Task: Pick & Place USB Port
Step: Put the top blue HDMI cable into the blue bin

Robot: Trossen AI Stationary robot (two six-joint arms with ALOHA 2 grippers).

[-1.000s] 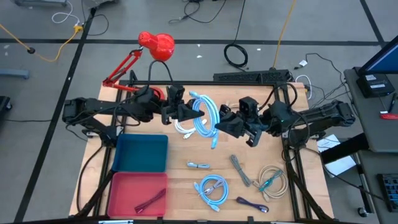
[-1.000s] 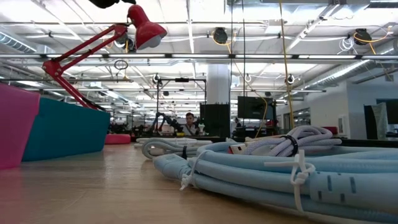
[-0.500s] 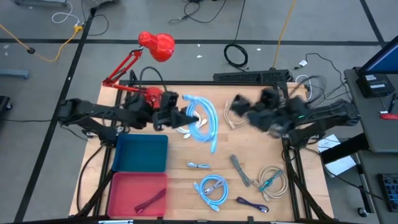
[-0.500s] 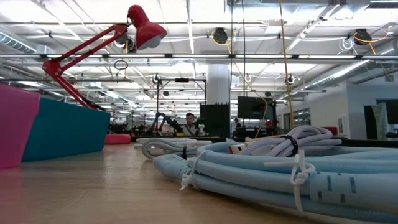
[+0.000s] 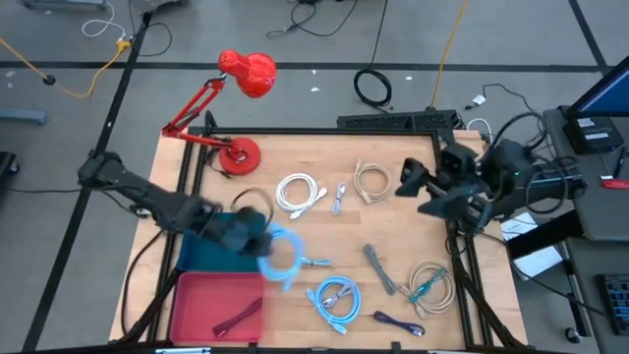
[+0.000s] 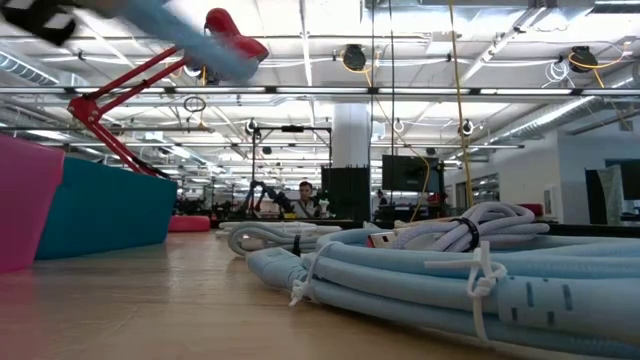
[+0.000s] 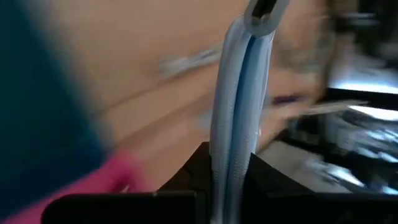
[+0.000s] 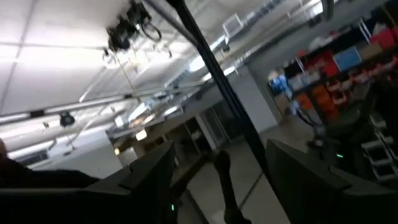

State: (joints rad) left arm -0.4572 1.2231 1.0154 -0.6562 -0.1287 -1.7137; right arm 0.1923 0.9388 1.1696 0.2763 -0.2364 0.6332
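Fingers of the left gripper [image 5: 257,239] clench a light-blue cable coil [image 5: 282,258] at lower centre-left, beside the teal bin [image 5: 201,258]. Right gripper [image 5: 411,182] hangs spread and empty at right.

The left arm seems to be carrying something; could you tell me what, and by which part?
The left claw is shut on the light blue cable across its bundled strands, the loop hanging free. The right claw is open, holding nothing.

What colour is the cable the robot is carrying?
Light blue. The coiled cable shows best in the high view, beside the teal bin.
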